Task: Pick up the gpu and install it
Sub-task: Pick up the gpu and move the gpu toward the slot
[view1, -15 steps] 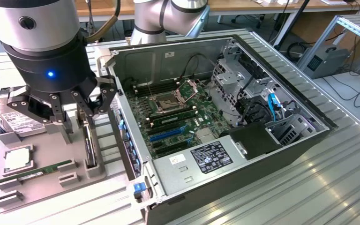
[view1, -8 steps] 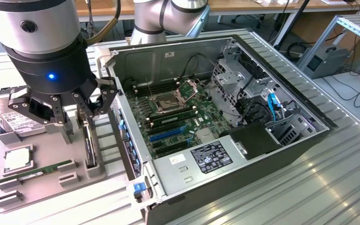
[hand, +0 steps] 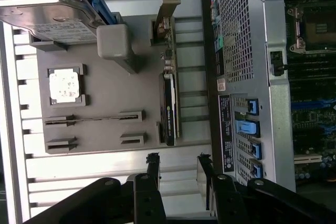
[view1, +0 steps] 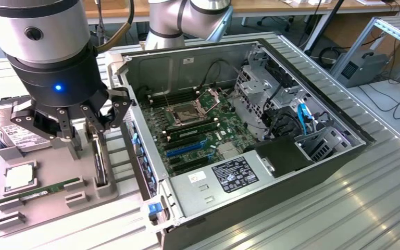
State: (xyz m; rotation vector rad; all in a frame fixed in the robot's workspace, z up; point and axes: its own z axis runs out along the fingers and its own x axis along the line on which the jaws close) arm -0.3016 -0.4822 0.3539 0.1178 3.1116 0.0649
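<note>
The gpu (view1: 100,156) stands on its long edge in a slot of the grey holder tray (view1: 54,208), at the exterior view's left beside the open computer case. From above it shows as a thin green card (hand: 169,93) with a black cooler and a silver bracket at one end. My gripper (view1: 92,122) hangs above the card. Its two black fingers (hand: 152,163) are apart, and my gripper (hand: 177,163) is open with nothing between them, a short way off the card's cooler end.
The tray also holds a silver hard drive (hand: 52,19), a CPU (hand: 64,85) and a thin RAM stick (hand: 94,119). The open case (view1: 339,151) lies at the exterior view's right, its motherboard (view1: 193,130) with blue slots (view1: 186,148) exposed. The case's rear panel (hand: 241,77) stands close beside the gpu.
</note>
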